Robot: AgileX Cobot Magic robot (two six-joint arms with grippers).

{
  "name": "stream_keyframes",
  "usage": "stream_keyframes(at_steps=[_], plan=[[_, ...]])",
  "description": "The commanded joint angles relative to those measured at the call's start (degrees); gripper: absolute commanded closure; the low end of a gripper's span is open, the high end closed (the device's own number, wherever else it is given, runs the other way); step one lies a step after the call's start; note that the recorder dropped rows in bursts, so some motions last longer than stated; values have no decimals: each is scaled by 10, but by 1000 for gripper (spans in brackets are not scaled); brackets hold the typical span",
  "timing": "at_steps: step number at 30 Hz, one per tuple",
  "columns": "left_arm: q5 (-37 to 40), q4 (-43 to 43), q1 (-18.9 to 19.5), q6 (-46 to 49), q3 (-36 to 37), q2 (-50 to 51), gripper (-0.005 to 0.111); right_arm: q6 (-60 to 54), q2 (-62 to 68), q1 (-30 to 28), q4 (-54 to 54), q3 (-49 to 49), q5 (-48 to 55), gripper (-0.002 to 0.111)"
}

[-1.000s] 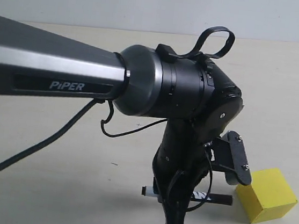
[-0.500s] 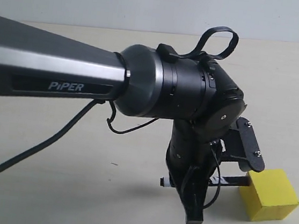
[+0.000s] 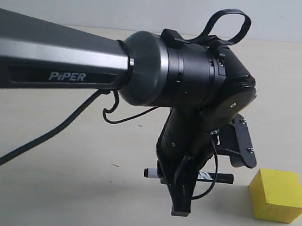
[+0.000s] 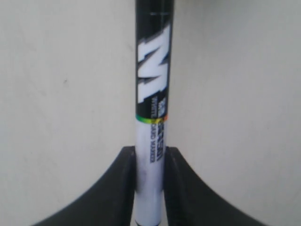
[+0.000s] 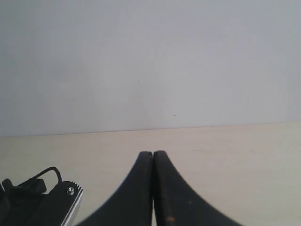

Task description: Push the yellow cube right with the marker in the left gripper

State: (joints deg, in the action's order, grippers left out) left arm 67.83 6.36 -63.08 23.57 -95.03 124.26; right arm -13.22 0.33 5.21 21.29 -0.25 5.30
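Yellow and matte, the yellow cube sits on the beige tabletop, touching nothing but that surface. Left of the cube in the exterior view, the marker lies about level and close to the table, its black end pointing toward the cube's left face. A narrow strip of bare tabletop shows between that end and the cube, so the two are near but apart. The left gripper hangs down from the thick black arm marked "PiPER", farther from the cube than the marker's black end. Its two fingers pinch the white barrel from both sides, with the lettered length sticking out past the fingertips. A looped cable rises from the wrist, above and to the left of the cube. The right gripper has its two black fingers pressed flat together with nothing between them; where it stands relative to the cube cannot be told from its own view.
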Motion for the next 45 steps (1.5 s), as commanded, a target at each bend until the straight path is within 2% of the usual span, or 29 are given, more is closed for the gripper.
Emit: stream_keyframes(at_steps=[1, 4, 8, 17, 19, 21, 22, 24, 28, 30, 36, 45], plan=[[21, -9, 2, 8, -4, -4, 107, -1, -3, -2, -3, 3, -3, 108], [21, -44, 16, 20, 9, -18, 107, -1, -3, -2, -3, 3, -3, 108], [-2, -57, 59, -5, 54, -60, 107, -1, -3, -2, -3, 3, -3, 108], [-139, -55, 152, -106, 202, -200, 107, -1, -3, -2, -3, 3, -3, 108], [-159, -54, 166, -148, 228, -221, 107, -1, -3, -2, -3, 3, -3, 108], [-160, -54, 170, -146, 238, -225, 107, -1, -3, -2, -3, 3, -3, 108], [-159, -55, 168, -124, 242, -225, 107, -1, -3, -2, -3, 3, -3, 108], [-170, -59, 132, -59, 255, -225, 107, -1, -3, -2, -3, 3, -3, 108], [-205, -33, 47, -45, 246, -177, 107, -1, -3, -2, -3, 3, -3, 108], [-205, -12, 30, -45, 213, -133, 107, -1, -3, -2, -3, 3, -3, 108], [-149, -10, 25, 28, 108, -55, 107, -1, -3, -2, -3, 3, -3, 108], [-117, -21, 25, 33, 23, -6, 107, -1, -3, -2, -3, 3, -3, 108]])
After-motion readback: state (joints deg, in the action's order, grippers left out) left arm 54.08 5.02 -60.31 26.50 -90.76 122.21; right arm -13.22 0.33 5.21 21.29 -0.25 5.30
